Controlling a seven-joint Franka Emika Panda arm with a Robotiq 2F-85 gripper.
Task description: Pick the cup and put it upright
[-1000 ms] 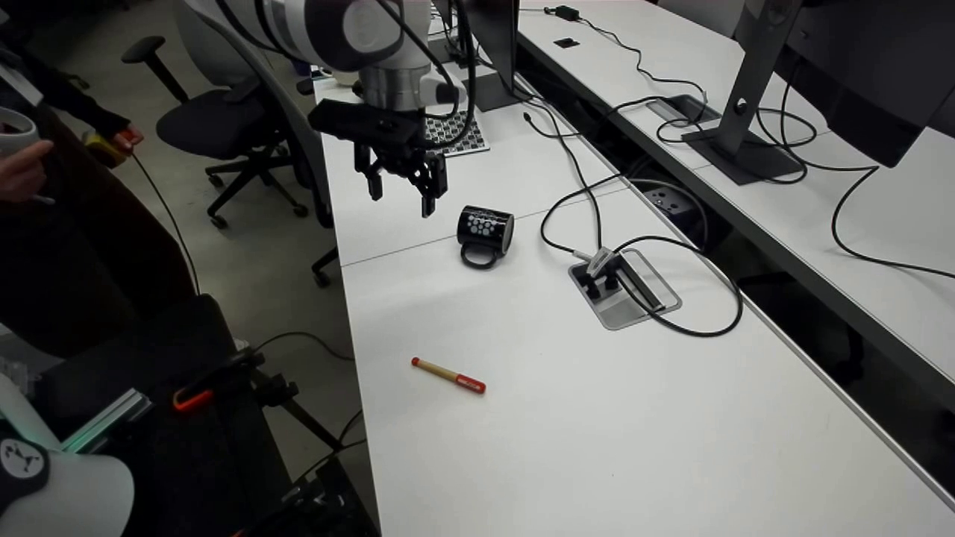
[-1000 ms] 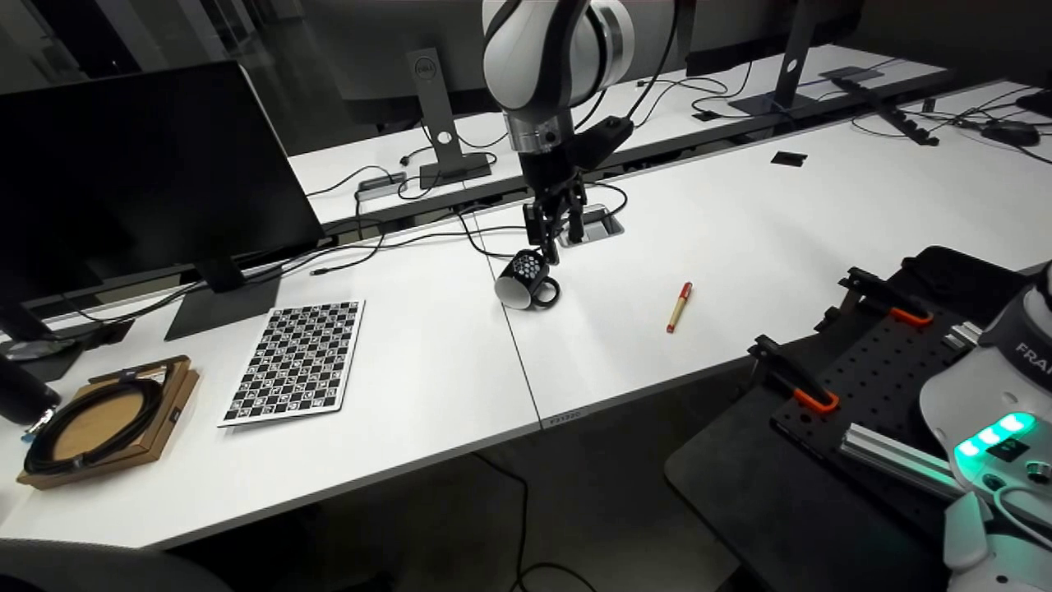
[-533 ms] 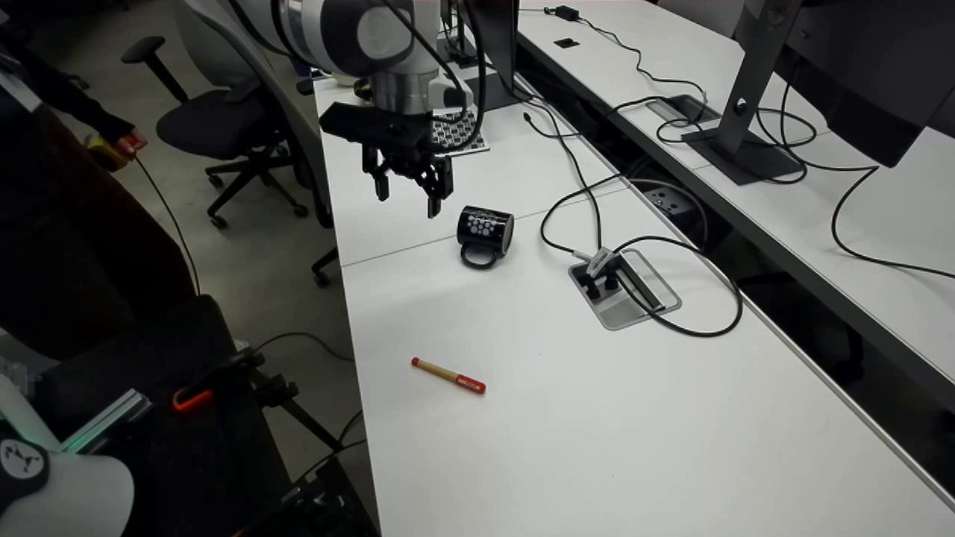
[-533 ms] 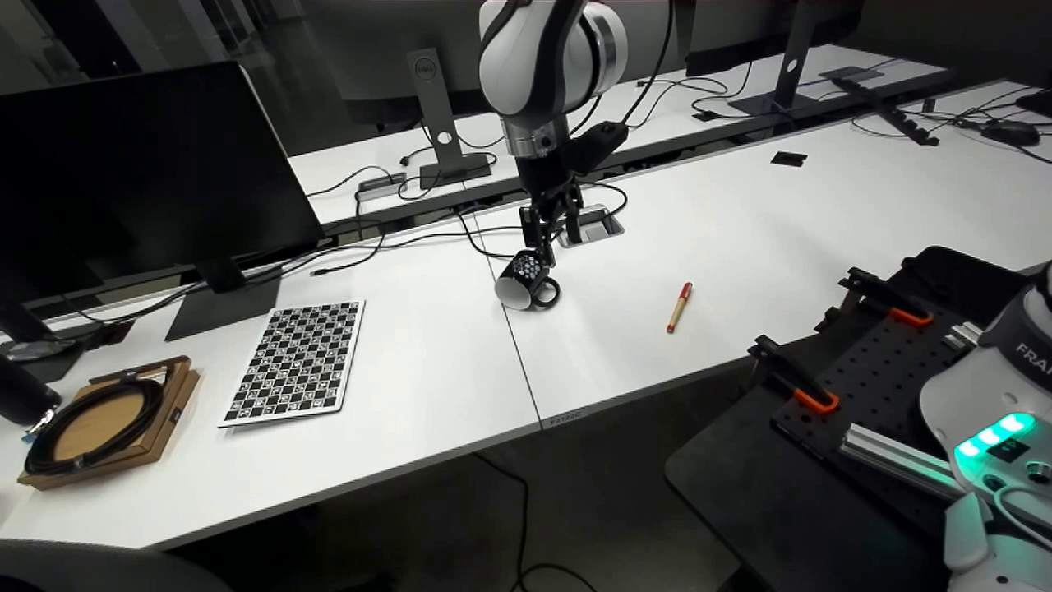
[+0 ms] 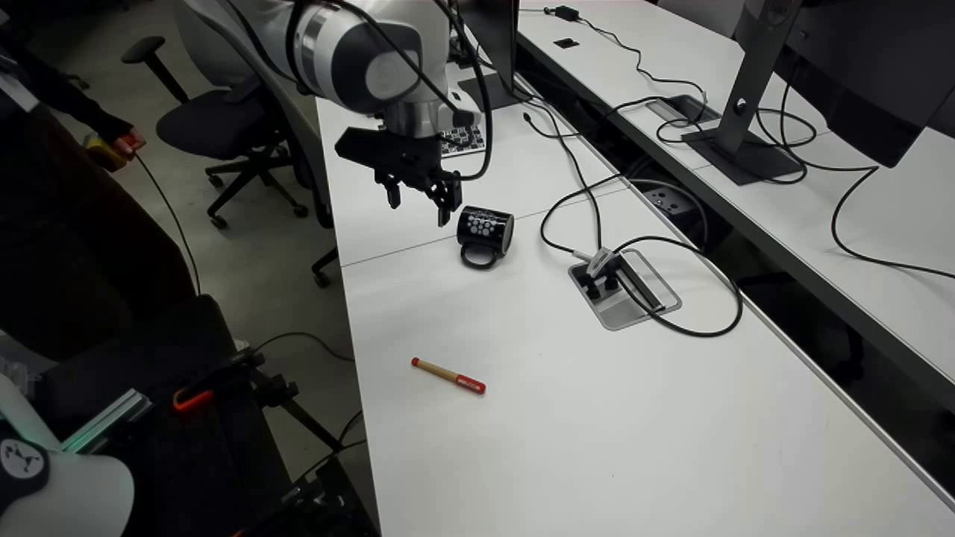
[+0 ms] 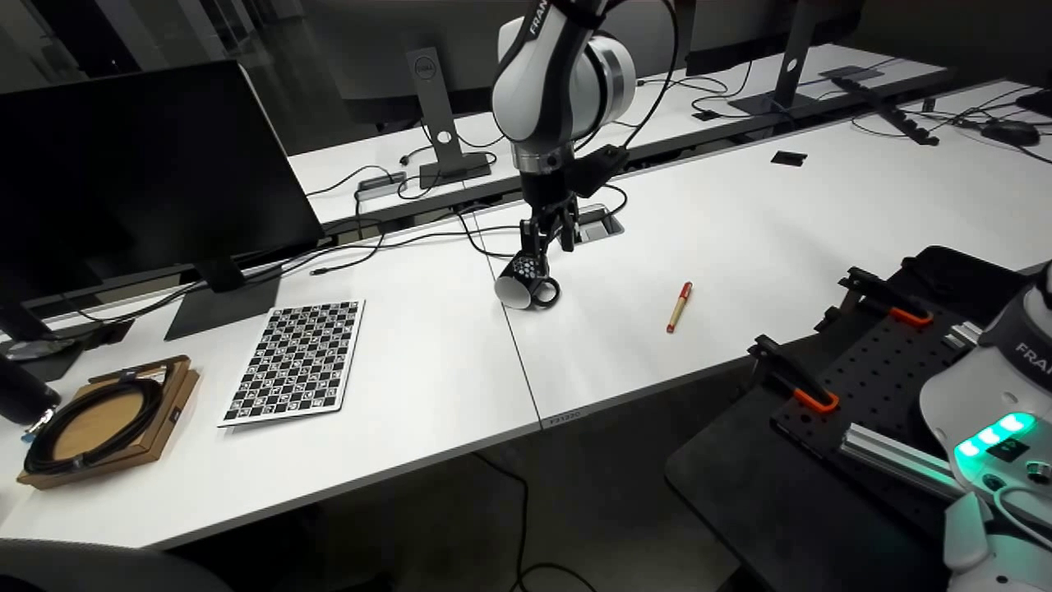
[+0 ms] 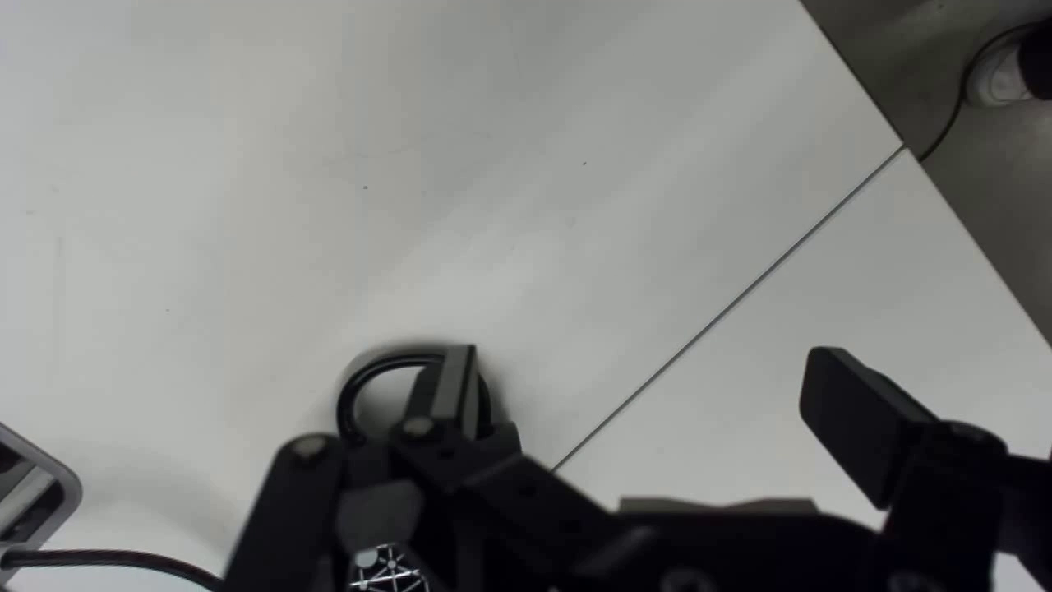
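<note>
The black two-finger gripper [image 5: 419, 211] points downward above the flat white tabletop [image 5: 597, 447], carried by the white robot arm [image 6: 534, 90] with black trim. Its fingers [image 7: 855, 411] stand wide apart. In the wrist view, bare tabletop and a thin dark seam [image 7: 715, 321] show in the gap; the tool has hold of nothing.

The small black cylindrical cup [image 5: 483, 228], marked with a white dotted pattern, lies on its side on the tabletop, near one finger of the gripper. Its pale round end [image 6: 514, 293] shows in an exterior view. The black loop handle [image 7: 346, 404] juts from the cup's side; in the wrist view the nearer finger crosses part of it. Most of the cup's body is hidden there by the gripper's linkage. There is no contact between finger and cup.

A slender tan pen [image 5: 448, 375] with red ends lies well apart from the gripper, farther off than the cup and on its handle side. A grey metal desk insert [image 5: 619, 312], recessed in the tabletop, sits past the finger nearest the cup. A black-and-white checkered board [image 5: 466, 140] lies behind the gripper in an exterior view, well apart from it.
</note>
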